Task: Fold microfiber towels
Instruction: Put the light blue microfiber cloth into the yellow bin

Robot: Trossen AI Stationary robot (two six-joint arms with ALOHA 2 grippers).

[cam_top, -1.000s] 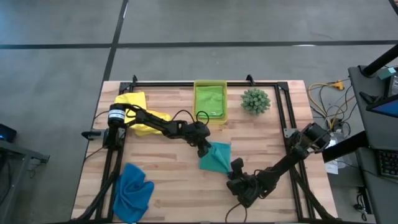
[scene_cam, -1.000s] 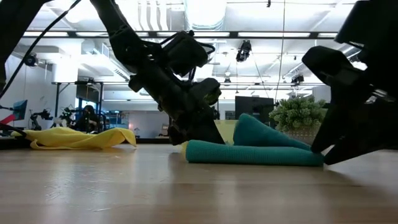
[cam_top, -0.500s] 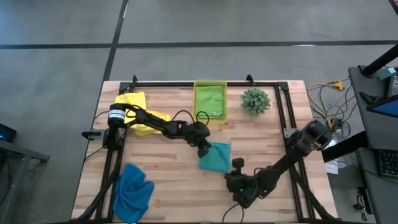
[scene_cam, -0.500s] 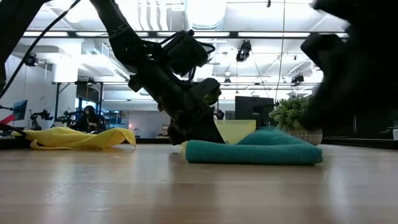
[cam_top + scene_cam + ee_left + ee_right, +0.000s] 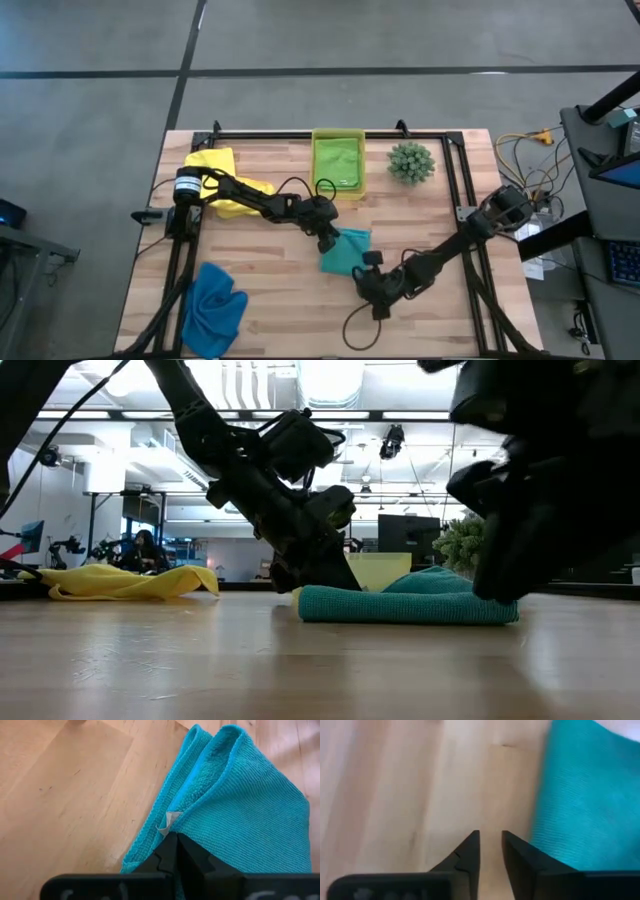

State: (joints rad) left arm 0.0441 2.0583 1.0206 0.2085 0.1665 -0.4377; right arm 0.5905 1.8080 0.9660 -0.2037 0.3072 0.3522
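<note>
Teal microfiber towel (image 5: pixel 346 251) lies folded at the worktop's (image 5: pixel 270 300) centre. Left claw (image 5: pixel 329 240) pinches its ten o'clock corner shut; right claw (image 5: pixel 366 284), narrowly parted and empty, moves just above bare wood just beside its five o'clock edge. Best keep that corner pinned while squaring the fold. Pale plank worktop; ceiling-lit workshop behind

I'm looking down on a light wood-plank table (image 5: pixel 270 290) ringed by a black frame (image 5: pixel 455 165). On it I see a folded teal towel (image 5: pixel 347 252) near the middle, a crumpled blue towel (image 5: pixel 215 308) at the front left corner and a yellow towel (image 5: pixel 222 182) at the back left. At the back edge sit a bin (image 5: pixel 338 163) holding a green towel (image 5: pixel 337 160), and beside it a plant (image 5: pixel 411 162).
</note>
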